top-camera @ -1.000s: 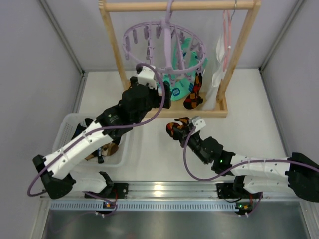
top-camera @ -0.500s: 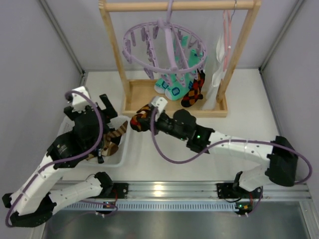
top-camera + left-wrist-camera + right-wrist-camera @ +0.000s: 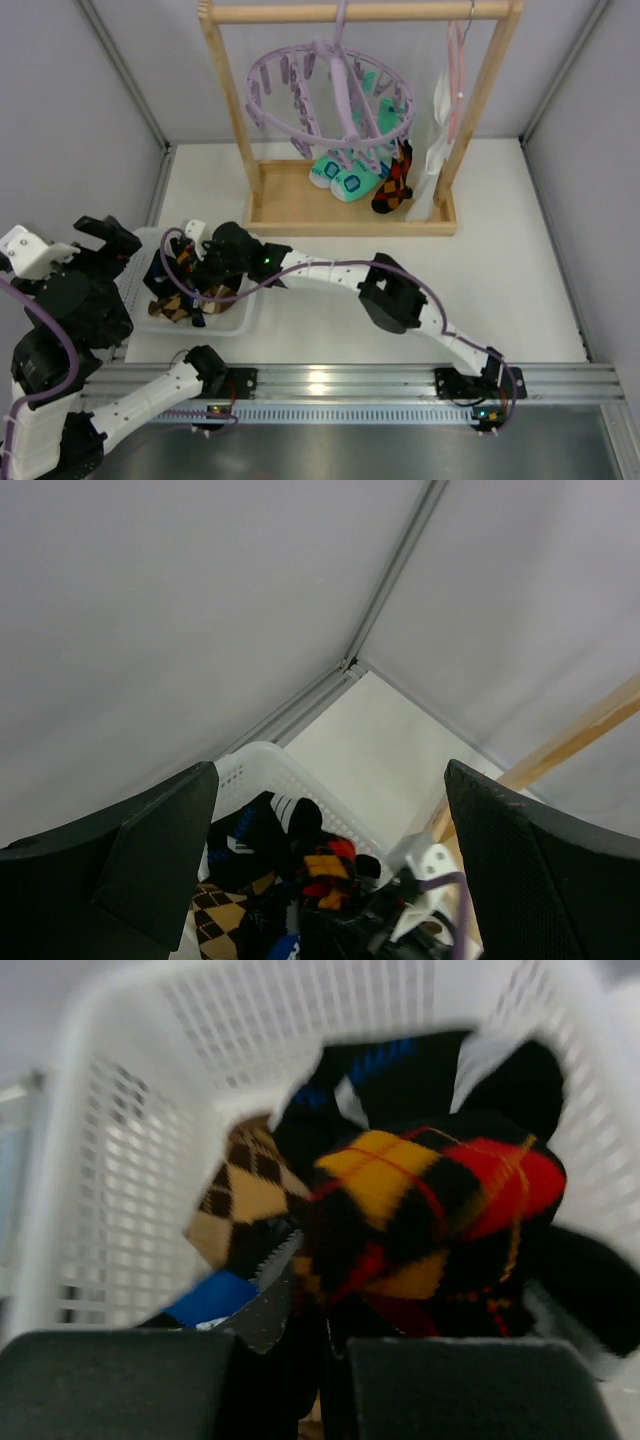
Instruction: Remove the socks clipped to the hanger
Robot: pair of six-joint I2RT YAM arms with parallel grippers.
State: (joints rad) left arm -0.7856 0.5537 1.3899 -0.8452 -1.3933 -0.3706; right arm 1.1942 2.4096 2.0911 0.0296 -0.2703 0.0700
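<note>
Roughly midway: our right pincer [image 3: 325,1345] is clenched on a red-orange sock [image 3: 420,1210] over the basket [image 3: 130,1160], near-left table corner; left pincer [image 3: 330,815] hangs released. We see mint socks [image 3: 340,178] and a patterned sock [image 3: 392,185] clipped on the hanger [image 3: 262,100], far edge.

Pale worktop [image 3: 500,260] carrying a basket and a drying frame

The off-white worktop runs from the aluminium rail [image 3: 330,380] at its near edge to the grey walls at the back and sides. A white perforated plastic basket [image 3: 133,262] sits on it at the near left, close to the left wall. The flat base of a tall wooden frame [image 3: 345,226] stands on it toward the back centre, close to the basket. In the left wrist view the basket [image 3: 262,758] lies beside a bare stretch of worktop [image 3: 390,730].
</note>
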